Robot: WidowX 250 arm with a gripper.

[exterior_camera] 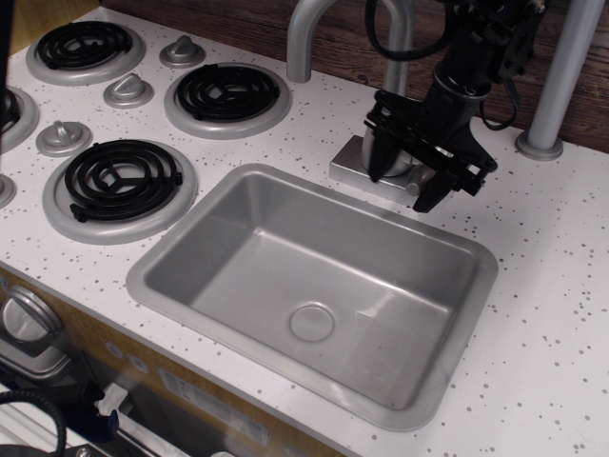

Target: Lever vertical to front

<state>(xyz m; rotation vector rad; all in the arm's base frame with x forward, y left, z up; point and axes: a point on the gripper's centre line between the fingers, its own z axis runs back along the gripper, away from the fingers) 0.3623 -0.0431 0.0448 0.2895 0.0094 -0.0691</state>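
Only one view here, looking down over the table (pixel 533 276): the black gripper (pixel 400 181) sits low at the faucet base (pixel 354 167), right over the sink's (pixel 285 276) back rim. Its jaws stand spread apart, straddling the lever, its rounded silver end visible between them. Whether anything is pinched, I cannot tell. Judging by this, the swing frontward looks underway, not confirmed finished.

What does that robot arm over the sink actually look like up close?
The arm is matte black all over, a chunky round column with black cables looping beside it. At its end sits the gripper, an angular black frame with a flat crossbar and two short, blocky fingers. No logos or coloured markings are visible.
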